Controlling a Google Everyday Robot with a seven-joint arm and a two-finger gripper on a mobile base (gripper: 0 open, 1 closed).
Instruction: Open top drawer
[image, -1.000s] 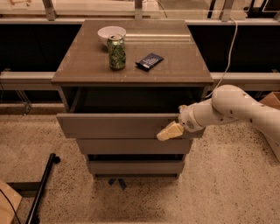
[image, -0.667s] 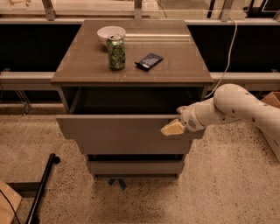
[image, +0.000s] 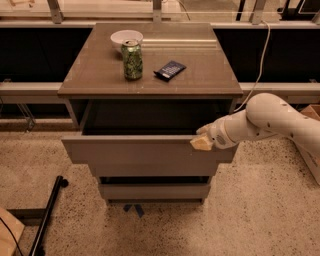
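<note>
My claw sits on the upper edge of the top drawer, at its right end. The drawer's long front runs left from there, partly out. I cannot tell if my claw is clamped.

- table: grey-brown top, looks like laminate, smooth with a soft sheen where the light hits the back
- top drawer: same grey-brown stuff on the front panel, flat and pretty matt
- end effector: sits at the right end of the drawer front's top edge, pale tan, dull, kinda rubbery looking
- arm: white shell, smooth, plastic-looking with a slight gloss
- can: metal, shiny top, green print on the side
- bowl: white, glossy, smooth
- floor: speckled, gritty, stone-like, no shine
- pole: black, matt
</note>
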